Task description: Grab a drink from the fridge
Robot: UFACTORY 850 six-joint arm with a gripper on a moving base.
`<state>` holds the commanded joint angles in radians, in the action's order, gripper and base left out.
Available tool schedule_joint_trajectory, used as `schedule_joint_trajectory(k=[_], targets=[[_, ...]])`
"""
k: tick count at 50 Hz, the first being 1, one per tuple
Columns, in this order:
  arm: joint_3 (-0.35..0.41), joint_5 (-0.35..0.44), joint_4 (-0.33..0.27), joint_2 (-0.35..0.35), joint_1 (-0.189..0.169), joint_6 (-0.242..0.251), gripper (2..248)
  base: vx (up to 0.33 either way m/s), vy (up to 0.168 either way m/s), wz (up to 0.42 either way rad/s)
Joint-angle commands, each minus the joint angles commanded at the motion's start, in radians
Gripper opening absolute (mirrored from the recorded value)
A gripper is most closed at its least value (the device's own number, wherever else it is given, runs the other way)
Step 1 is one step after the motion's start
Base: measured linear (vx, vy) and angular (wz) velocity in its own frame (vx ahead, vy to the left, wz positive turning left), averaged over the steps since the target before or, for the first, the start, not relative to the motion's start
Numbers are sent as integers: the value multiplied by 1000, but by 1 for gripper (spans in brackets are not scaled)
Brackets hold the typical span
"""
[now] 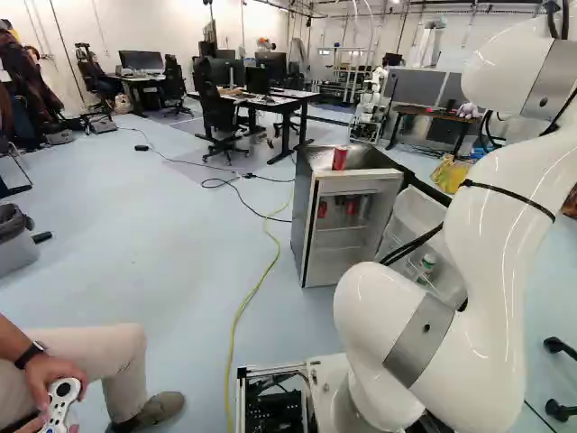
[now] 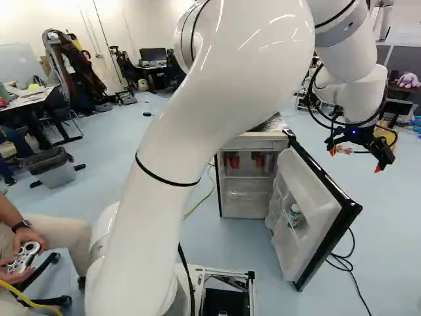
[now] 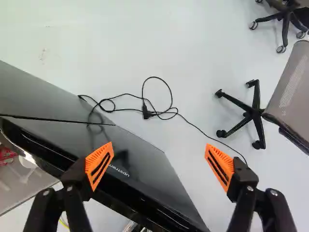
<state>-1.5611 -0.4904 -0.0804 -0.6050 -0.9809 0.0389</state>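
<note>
Cans [image 2: 235, 162] — well outside the fingers [image 2: 382, 158]

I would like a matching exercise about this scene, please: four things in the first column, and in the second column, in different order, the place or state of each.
Column 1
1. Lone red can
2. Green-and-white bottle
3. Gripper
4. Game controller

Column 2
A. Open, gripping nothing
B. In a shelf of the open fridge door
C. In a person's hands
D. Standing on top of the fridge

Right pairs: 1-D, 2-B, 3-A, 4-C
</note>
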Motion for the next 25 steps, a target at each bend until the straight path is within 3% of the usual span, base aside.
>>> schedule_joint_trajectory(k=[25], targets=[[-10, 0, 0, -43, 0, 0, 247, 0, 0, 0]])
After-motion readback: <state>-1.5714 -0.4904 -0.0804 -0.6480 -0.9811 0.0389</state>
